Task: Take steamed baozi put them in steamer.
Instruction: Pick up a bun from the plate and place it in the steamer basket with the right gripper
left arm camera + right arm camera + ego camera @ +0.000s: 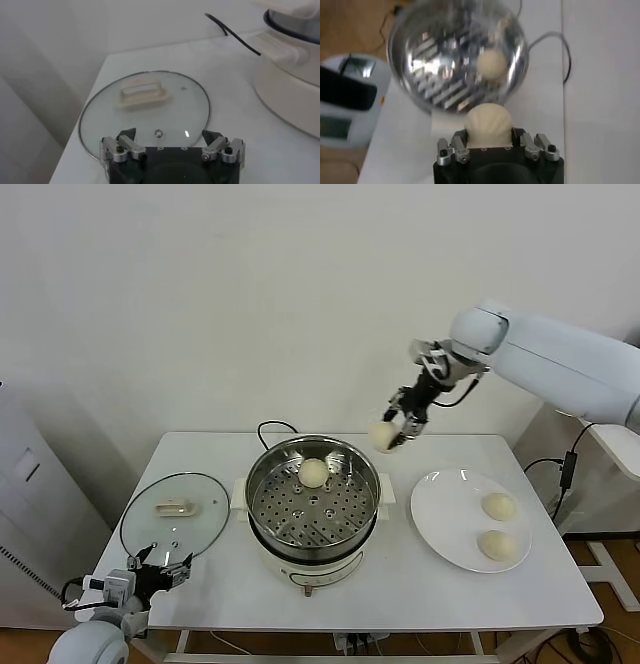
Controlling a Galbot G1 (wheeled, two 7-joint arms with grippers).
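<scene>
Head view: I see right end effector (pixel 393 430) raised above surface (pixel 200 604), just right of steamer (pixel 311 502) far rim, fingers clamped on one baozi (pixel 381 436). One bun (pixel 313 473) sits on perforated tray, far side. Two buns (pixel 499 506) on white plate (pixel 440 519), right. Left end effector (pixel 160 569) parked near-left by glass lid (pixel 172 514), fingers apart.

Bright, even indoor light, soft shadows, glare streaks inside the steamer (pixel 457 60), right wrist view blurred.
</scene>
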